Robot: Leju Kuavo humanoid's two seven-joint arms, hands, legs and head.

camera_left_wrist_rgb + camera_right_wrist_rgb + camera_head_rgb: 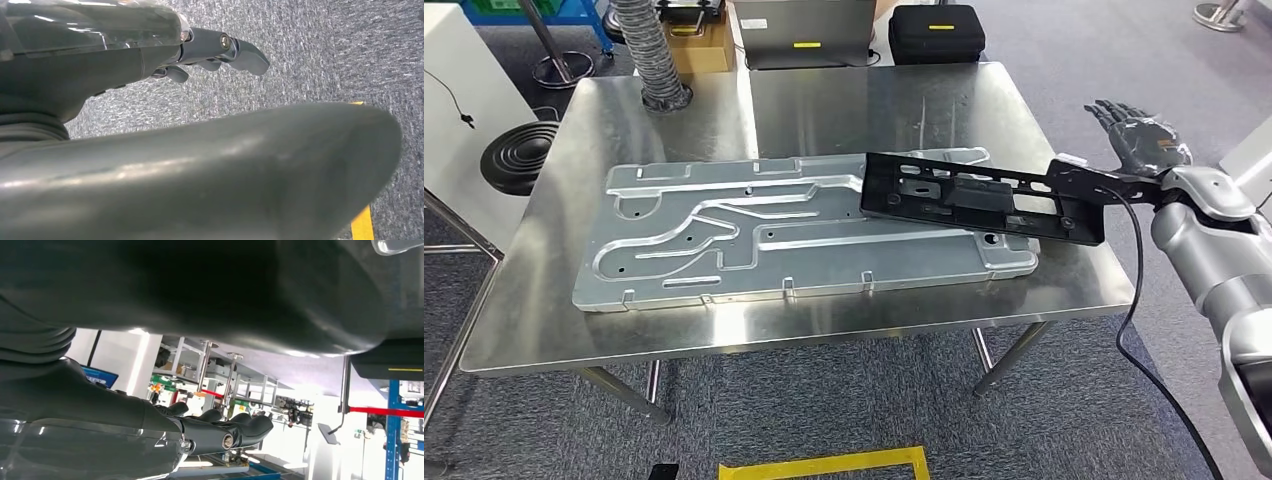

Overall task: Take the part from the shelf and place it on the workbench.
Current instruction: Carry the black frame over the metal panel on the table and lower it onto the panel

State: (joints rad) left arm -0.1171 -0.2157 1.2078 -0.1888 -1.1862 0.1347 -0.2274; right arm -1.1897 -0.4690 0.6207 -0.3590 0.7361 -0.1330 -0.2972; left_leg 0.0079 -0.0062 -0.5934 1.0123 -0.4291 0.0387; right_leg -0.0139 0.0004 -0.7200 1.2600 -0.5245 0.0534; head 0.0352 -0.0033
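Left hand [210,50] hangs over carpet, fingers loose, grasping nothing. Black part [984,197] lies on silver plate [724,235] on desk [824,100], one end overhanging plate edge. Right hand [1139,135] released, fingers spread, just beside part end.

The black part [984,197] covers the right rear stretch of the metal plate [724,240] near the workbench [824,110] right edge. Beyond its far edge, a grey case [802,30] is cut by the frame and a black case is wholly in view. A blurred thumb [225,170] masks the carpet [325,55]; another thumb [200,285] blocks the room.
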